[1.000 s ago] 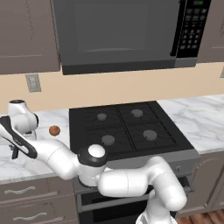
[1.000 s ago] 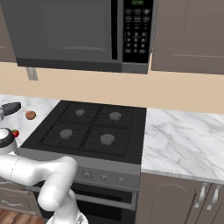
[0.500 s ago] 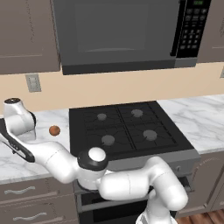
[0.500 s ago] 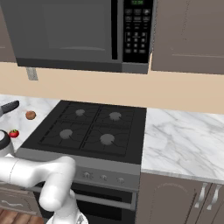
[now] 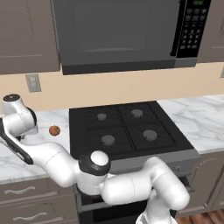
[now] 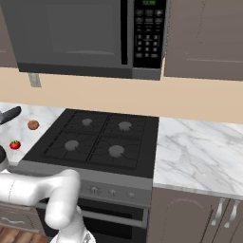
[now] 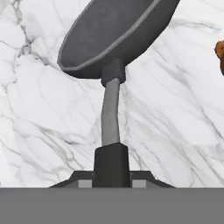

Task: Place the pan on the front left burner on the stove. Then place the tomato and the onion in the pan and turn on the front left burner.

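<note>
At the far left of the left base view, the tool (image 7: 112, 175) is clamped on the handle of the pan (image 7: 114, 35) above the marble desk (image 7: 39, 131). The onion (image 5: 54, 130) sits mid-left, the front left burner (image 5: 108, 140) bare at centre. Pan placement is underway; next it likely must swing right.

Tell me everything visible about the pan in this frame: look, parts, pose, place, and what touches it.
The pan is a shallow, round, dark grey piece with a thin paler rim and a matte, metal-like look. A dark collar joins it to a long straight handle, greyer near the bowl and black at the end. In the hand view it hangs tilted above the white marble counter, empty. The pincer is shut on the handle's black end. In the left base view the handle is hidden behind the arm, left of the stove.
</note>
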